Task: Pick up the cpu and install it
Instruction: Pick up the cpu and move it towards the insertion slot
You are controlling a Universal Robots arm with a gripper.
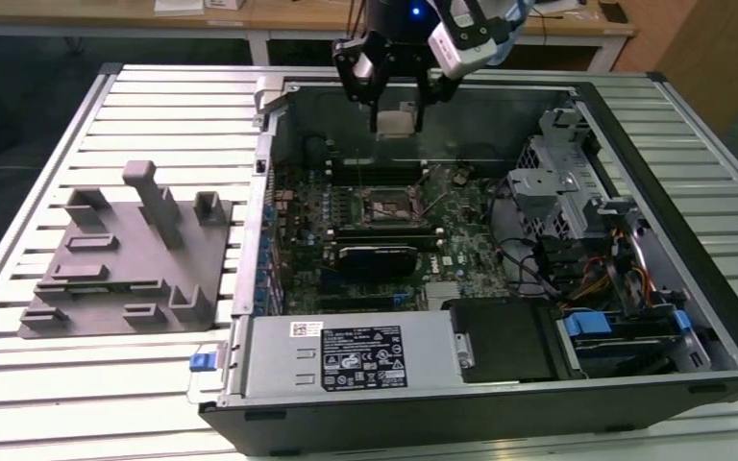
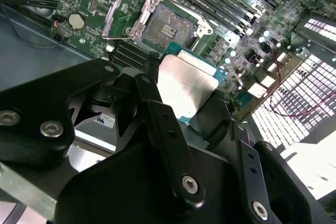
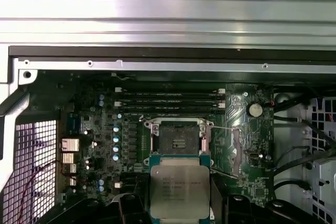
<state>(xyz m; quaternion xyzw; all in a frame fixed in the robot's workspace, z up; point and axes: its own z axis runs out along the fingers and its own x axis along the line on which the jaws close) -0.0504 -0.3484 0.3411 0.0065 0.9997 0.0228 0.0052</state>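
In the exterior view, the lower middle of the frame holds the near wall of the open computer case (image 1: 472, 413). Just behind it lies the power supply (image 1: 343, 360) with its label. At middle left, a grey plastic fixture (image 1: 126, 259) with upright posts stands on the slatted metal table (image 1: 36, 394), just beside the case. Deeper inside, the green motherboard (image 1: 459, 240) lies flat. The dark square socket (image 1: 386, 204) sits at the frame's centre, uncovered.

Farther back, at upper middle, the gripper (image 1: 396, 110) hangs over the far part of the case with its fingers closed narrowly on the cpu (image 1: 396, 122). The chip is held by two opposite edges, in the air and well apart from the socket.

In the second wrist view the black fingers (image 2: 157, 114) clamp the cpu (image 2: 186, 85) with its silvery top showing. The socket (image 2: 167, 27) lies beyond it, with a metal lever standing raised beside it.

In the first wrist view the cpu (image 3: 179, 187) sits between the fingertips, and the socket (image 3: 178, 141) lies beyond it on the board. A wooden desk (image 1: 292, 14) crosses the exterior view's top edge.
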